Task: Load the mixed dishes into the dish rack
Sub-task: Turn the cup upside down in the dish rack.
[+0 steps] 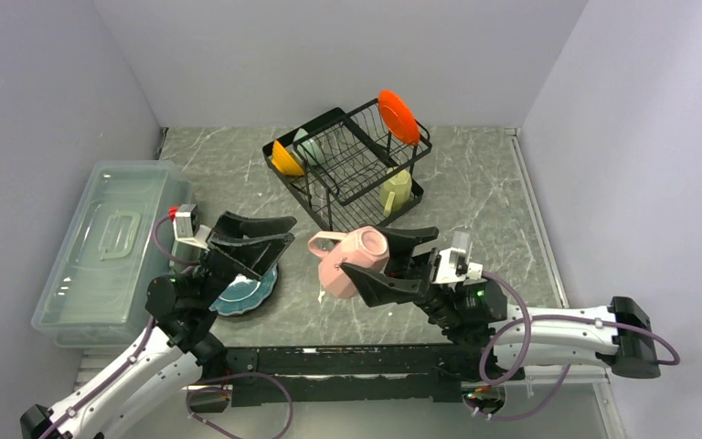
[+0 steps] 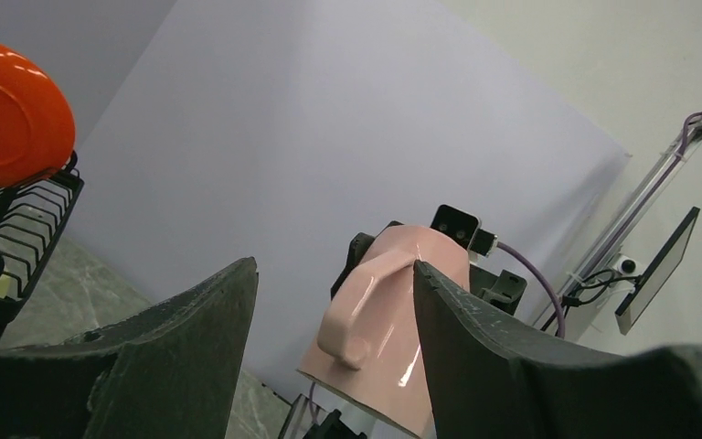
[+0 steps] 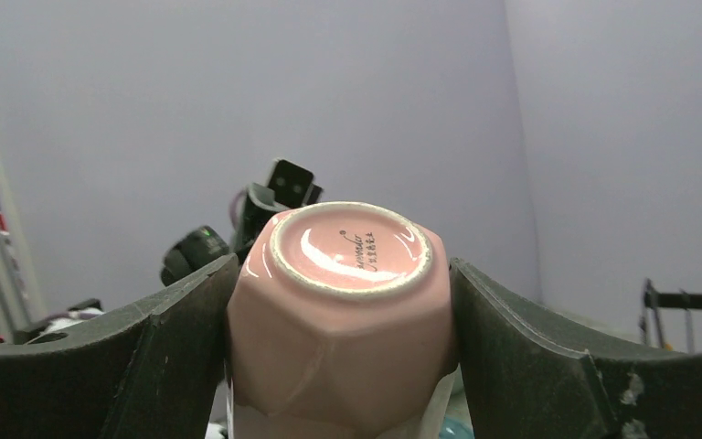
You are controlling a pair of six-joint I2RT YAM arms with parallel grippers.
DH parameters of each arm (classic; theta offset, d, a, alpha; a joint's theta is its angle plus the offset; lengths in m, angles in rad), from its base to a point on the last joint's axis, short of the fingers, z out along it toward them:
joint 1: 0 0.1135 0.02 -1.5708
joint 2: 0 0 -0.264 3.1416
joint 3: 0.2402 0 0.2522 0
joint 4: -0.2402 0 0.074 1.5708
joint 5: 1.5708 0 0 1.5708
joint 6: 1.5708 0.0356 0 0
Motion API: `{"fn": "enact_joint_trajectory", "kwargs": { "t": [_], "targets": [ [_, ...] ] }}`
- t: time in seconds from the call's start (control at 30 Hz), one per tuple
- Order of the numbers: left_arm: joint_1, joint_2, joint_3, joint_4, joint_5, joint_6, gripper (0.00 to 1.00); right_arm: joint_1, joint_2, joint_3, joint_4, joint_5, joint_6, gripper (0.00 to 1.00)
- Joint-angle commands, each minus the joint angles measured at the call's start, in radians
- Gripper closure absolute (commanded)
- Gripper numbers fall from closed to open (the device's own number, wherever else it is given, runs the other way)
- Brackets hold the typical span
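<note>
Grey marbled table carrying three things

The black wire dish rack stands on the far middle of the surface, turned at an angle to the table's edges; a clear lidded plastic bin lies well to the rack's left and nearer the arms' bases; teal plates rest nearer than the rack, slightly to its left

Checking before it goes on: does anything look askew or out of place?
Nothing spilled or broken shows. The pink mug is held upside down in mid-air by the right gripper, handle toward the open left gripper. The orange plate leans at the rack's top far corner, jutting past the rim.
</note>
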Motion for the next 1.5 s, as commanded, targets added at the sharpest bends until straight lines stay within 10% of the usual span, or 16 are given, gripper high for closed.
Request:
{"fn": "enact_joint_trajectory", "kwargs": {
  "t": [0.0,0.63,1.47],
  "targets": [
    [0.0,-0.03,0.037,-0.101,-0.034,0.054,0.31,0.003,-0.108,0.017,-0.174,0.087,-0.055,1.0],
    [0.0,0.037,0.289,-0.766,-0.048,0.304,0.3,-0.014,-0.223,0.033,-0.748,0.436,-0.2,1.0],
    [0.0,0.024,0.4,-1.132,-0.092,0.546,0.16,-0.444,0.23,0.017,-0.321,0.145,-0.103,1.0]
  ]
}}
